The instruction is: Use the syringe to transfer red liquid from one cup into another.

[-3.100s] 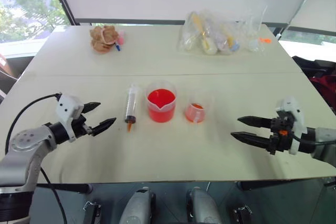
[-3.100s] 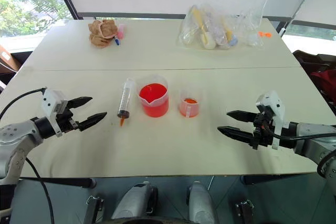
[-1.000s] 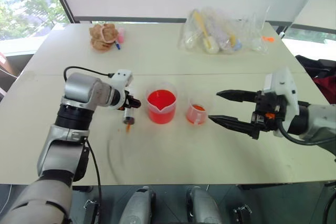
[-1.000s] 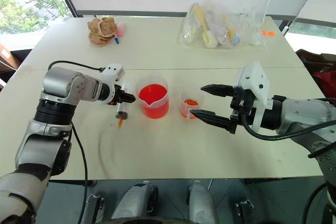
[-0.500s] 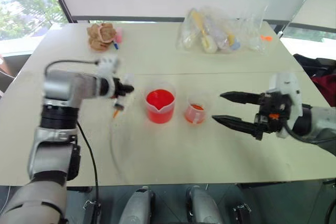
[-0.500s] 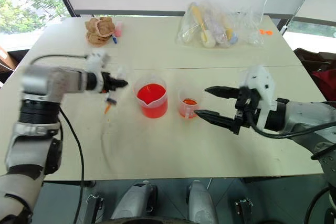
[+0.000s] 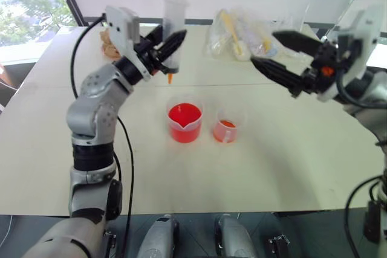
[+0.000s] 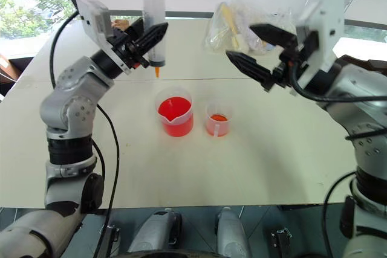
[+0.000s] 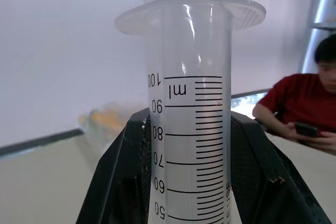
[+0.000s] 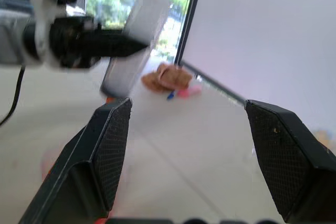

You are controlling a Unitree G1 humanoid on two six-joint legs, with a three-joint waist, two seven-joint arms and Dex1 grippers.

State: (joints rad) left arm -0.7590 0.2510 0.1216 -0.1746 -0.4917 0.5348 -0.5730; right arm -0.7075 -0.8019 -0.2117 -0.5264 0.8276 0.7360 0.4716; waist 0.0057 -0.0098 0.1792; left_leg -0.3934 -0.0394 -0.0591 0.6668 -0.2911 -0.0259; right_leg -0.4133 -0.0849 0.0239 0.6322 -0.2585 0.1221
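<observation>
Upper left of the head view, the left gripper (image 7: pixel 164 48) clamps the syringe (image 7: pixel 173 34) upright, orange tip down, above the larger beaker (image 7: pixel 184 122) of red liquid (image 7: pixel 184 113); the right gripper (image 7: pixel 275 49), upper right, gapes wide and empty

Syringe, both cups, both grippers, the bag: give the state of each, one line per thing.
syringe: lifted off the table, upright, orange tip down, barrel looks empty.
left gripper: shut on the syringe's barrel.
right gripper: open, empty, raised above the table.
larger beaker: upright, part-filled with red liquid.
smaller cup: upright, a little red liquid inside.
plastic bag: lying at the table's far side.
</observation>
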